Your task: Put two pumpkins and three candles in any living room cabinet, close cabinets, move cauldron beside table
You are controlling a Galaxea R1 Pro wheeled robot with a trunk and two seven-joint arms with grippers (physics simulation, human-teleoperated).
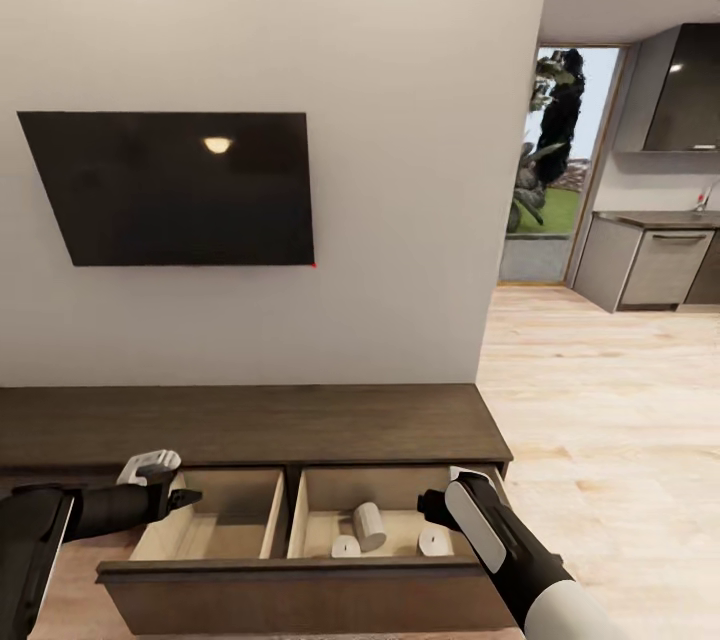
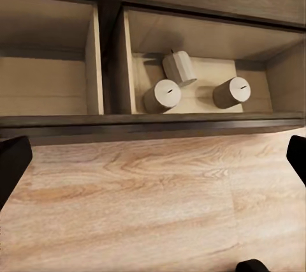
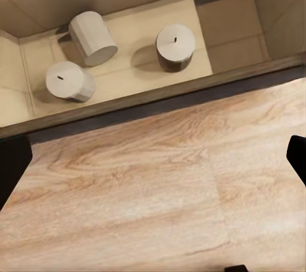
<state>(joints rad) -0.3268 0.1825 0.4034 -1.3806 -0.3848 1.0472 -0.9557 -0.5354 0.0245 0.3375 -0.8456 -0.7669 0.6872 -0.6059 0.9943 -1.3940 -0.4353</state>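
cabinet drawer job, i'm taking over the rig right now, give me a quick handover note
Left tool: open, empty, over the floor in front of the drawer.
Right tool: open, empty; it hangs over the floor in front of the drawer.
Candles: all three lie in the right compartment of the cabinet, two upright, one tipped over.
Done: candles stowed.
Left: both pumpkins into a cabinet, push this drawer shut, set the cauldron next to the table. None of those three things is in sight here.
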